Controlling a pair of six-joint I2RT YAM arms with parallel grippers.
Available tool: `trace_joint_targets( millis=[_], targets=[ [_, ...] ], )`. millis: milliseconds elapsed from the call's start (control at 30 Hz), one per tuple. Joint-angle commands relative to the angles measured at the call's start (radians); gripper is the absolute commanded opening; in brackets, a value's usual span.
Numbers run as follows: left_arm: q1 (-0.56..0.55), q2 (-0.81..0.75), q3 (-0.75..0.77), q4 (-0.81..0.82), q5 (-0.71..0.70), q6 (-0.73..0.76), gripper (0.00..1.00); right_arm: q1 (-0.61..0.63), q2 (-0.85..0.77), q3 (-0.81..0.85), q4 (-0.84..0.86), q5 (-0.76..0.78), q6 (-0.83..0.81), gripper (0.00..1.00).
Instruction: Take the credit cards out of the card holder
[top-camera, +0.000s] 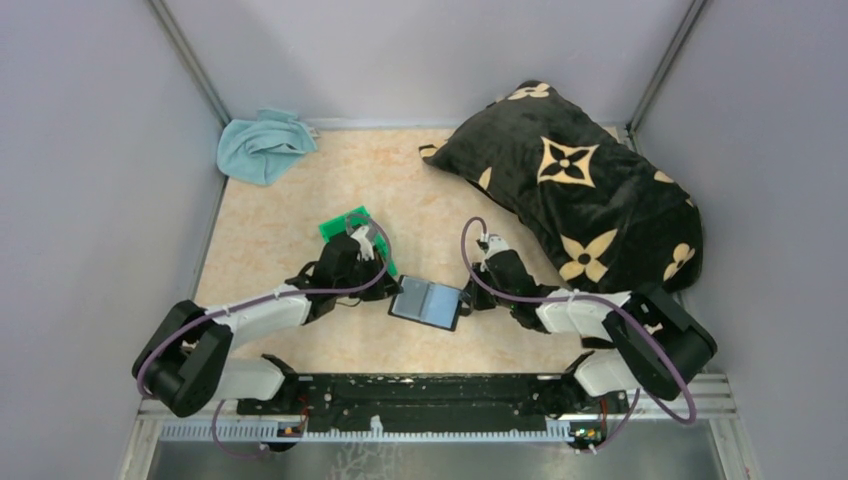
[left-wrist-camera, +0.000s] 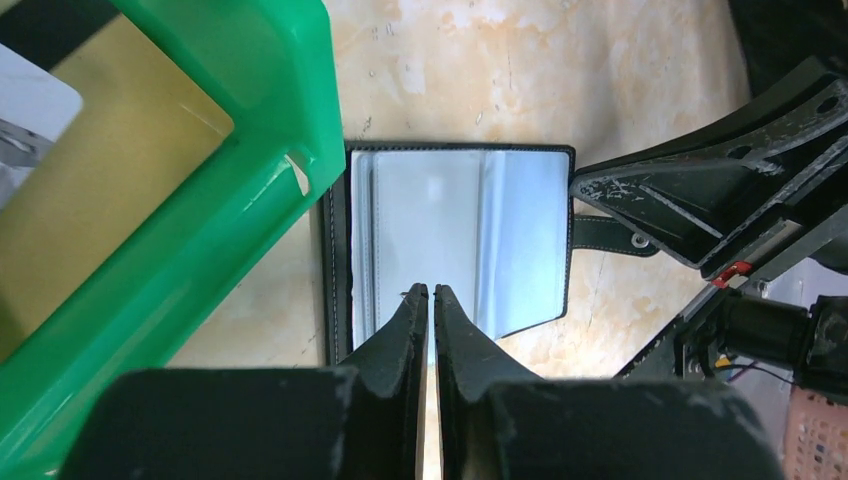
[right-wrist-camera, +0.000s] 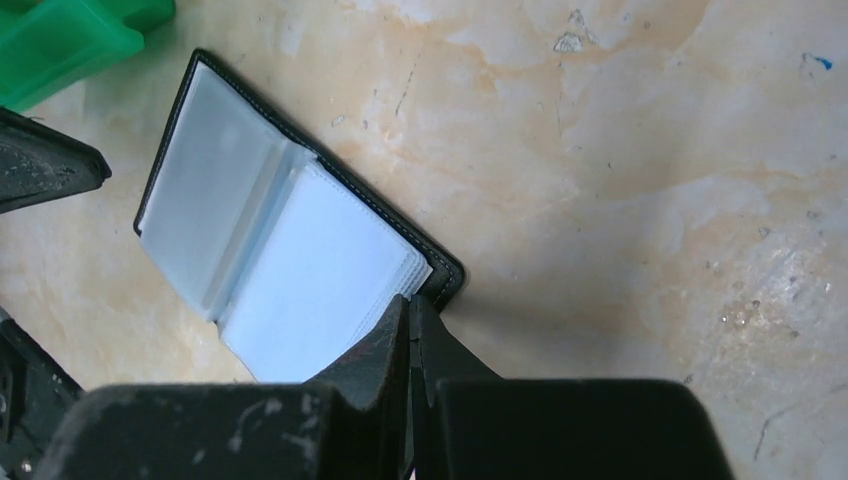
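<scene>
Beige table (top-camera: 280, 210), top view: it is carrying everything, with both my arms reaching in from the near edge.
Card holder (top-camera: 428, 303), top view: it is lying open and flat between my two grippers, its glossy grey-blue panels facing up.
Left gripper (top-camera: 366, 248), top view: it is hanging over the green bin (top-camera: 340, 222), just beside the holder's left side.
Right gripper (top-camera: 468, 297), top view: it is sitting at the holder's right edge.
Far edge, top view: a teal cloth (top-camera: 262, 145) is lying crumpled in the left corner, and a black pillow (top-camera: 580, 190) with tan flowers is filling the right one.
Left jaws, left wrist view: my fingertips (left-wrist-camera: 412, 312) are standing only a thin slit apart, with nothing showing between them.
Credit cards (left-wrist-camera: 100, 180), left wrist view: they are lying inside the bin, a gold-toned face beside a pale grey-white one. How many there are I cannot tell.
Holder, left wrist view: it is lying open right beside the bin's wall, and its strap is sticking out under my other gripper's finger.
Right jaws, right wrist view: my fingers are pressing together with no gap, gripping nothing between them, and their tips are resting on the holder's black border at its near corner.
Holder, right wrist view: its pale plastic sleeves are fanning open, and the bin's corner is showing at the upper left.
</scene>
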Motion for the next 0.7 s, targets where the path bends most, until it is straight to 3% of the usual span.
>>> trace_joint_targets(
  millis=[0, 100, 300, 400, 667],
  targets=[
    [0.001, 0.035, 0.000, 0.037, 0.085, 0.002, 0.10, -0.006, -0.054, 0.007, -0.094, 0.023, -0.055, 0.00],
    [0.001, 0.040, -0.017, 0.056, 0.094, -0.006, 0.10, -0.006, -0.084, 0.020, -0.093, -0.013, -0.078, 0.00],
    [-0.001, 0.028, -0.024, 0.051, 0.079, 0.005, 0.09, -0.006, -0.169, 0.040, -0.205, 0.054, -0.091, 0.38],
    [0.001, 0.034, -0.028, 0.066, 0.086, 0.004, 0.09, -0.006, -0.223, 0.040, -0.279, 0.094, -0.090, 0.49],
    [0.000, 0.055, -0.043, 0.119, 0.129, -0.018, 0.08, -0.006, -0.372, -0.035, -0.301, 0.050, -0.031, 0.47]
  ],
)
